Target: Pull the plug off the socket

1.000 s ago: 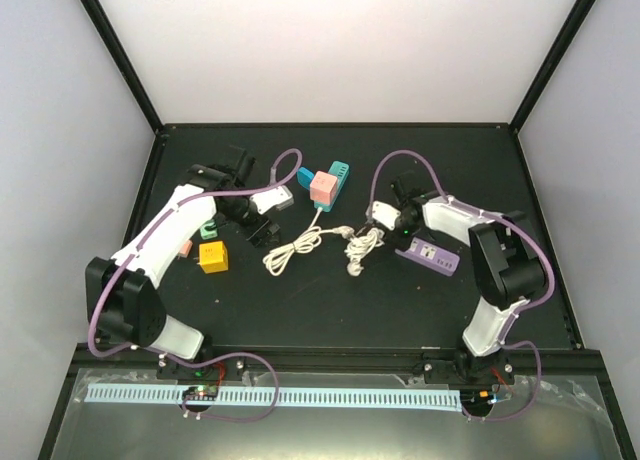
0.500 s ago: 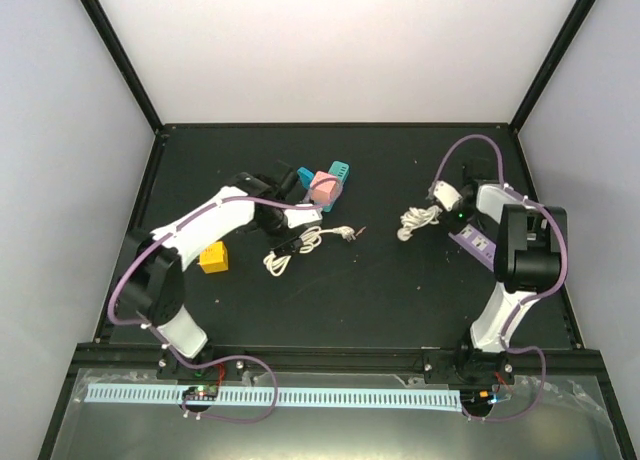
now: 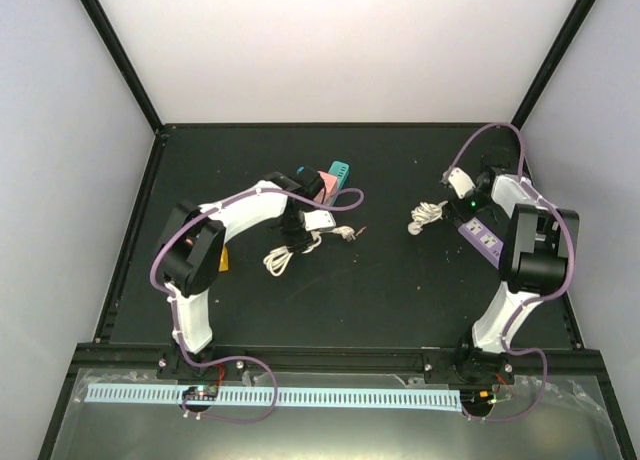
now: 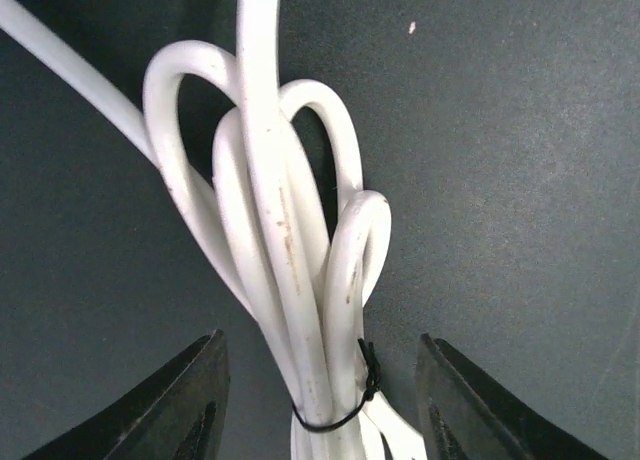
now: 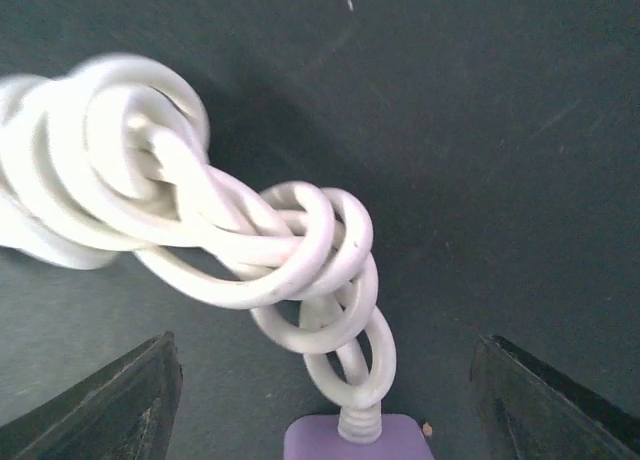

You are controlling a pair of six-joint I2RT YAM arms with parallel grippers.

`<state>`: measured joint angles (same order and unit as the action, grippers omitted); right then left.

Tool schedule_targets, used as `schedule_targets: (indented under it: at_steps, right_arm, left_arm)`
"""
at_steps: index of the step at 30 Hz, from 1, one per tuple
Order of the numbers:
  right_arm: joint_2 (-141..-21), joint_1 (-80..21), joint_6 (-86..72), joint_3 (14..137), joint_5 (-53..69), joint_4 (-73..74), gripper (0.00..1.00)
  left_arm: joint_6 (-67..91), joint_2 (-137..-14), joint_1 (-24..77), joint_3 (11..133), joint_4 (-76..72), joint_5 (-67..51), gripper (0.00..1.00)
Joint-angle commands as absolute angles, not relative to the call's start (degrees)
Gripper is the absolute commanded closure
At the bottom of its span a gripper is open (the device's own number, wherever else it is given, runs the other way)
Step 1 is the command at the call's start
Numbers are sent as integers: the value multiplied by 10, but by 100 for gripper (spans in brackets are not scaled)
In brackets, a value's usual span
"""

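Two grippers, both parted with nothing held. From above, the left arm (image 3: 235, 215) reaches to the teal socket block (image 3: 339, 169), where the pink plug (image 3: 322, 184) sits against it; the arm hides part of it, so I can't tell whether it is seated. Only the wrist views show the jaws. The left gripper (image 4: 320, 365) has its jaws on either side of a white cable bundle (image 4: 285, 270) bound by a black tie (image 4: 366, 378), not touching. The right gripper (image 5: 327, 380) gapes wide beside a coiled cord (image 5: 200, 220) entering a purple piece (image 5: 350, 442), cut off below.
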<state>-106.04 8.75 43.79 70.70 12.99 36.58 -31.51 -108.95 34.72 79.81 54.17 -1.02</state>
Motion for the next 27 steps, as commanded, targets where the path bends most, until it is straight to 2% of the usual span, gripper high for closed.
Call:
schedule_targets:
  at_steps: [1,6,14,27]
  right_arm:
    - [-1002,88,418,730,206,394,18]
    - [-974,88,410,746,235,411,17]
    - [-953,88,408,738,245,411,17]
    - [-930,88,411,737,294,437,17]
  left_arm:
    - [-320,-1101,369,807,545,9,51]
    - [-311,-1107,393,778,543,37,71]
    - [-292,-1075,438,752,559,25,96]
    - [-270,-1036,616,766,662,-76,98]
